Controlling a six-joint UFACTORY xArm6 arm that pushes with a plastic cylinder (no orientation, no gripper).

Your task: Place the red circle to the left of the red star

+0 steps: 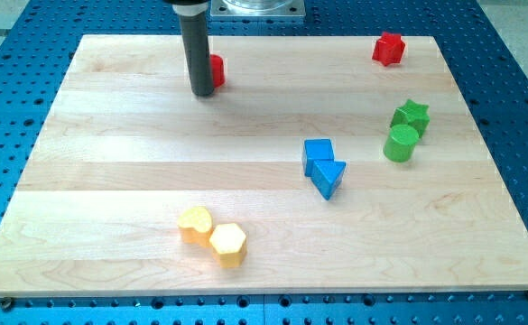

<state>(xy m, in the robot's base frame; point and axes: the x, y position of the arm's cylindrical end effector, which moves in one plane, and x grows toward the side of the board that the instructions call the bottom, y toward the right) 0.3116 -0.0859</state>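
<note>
The red circle [217, 70] sits near the view's top left of centre, mostly hidden behind my rod. My tip [202, 93] rests on the board just to the left of it, touching or nearly touching its left side. The red star [388, 49] lies at the view's top right, far to the right of the red circle.
A green star [412, 115] and a green cylinder [401, 143] stand together at the right. A blue cube [317, 154] and a blue triangle [328, 177] touch near the centre. A yellow heart [195, 223] and a yellow hexagon [228, 244] sit at the bottom. The wooden board [110, 181] lies on a blue perforated table.
</note>
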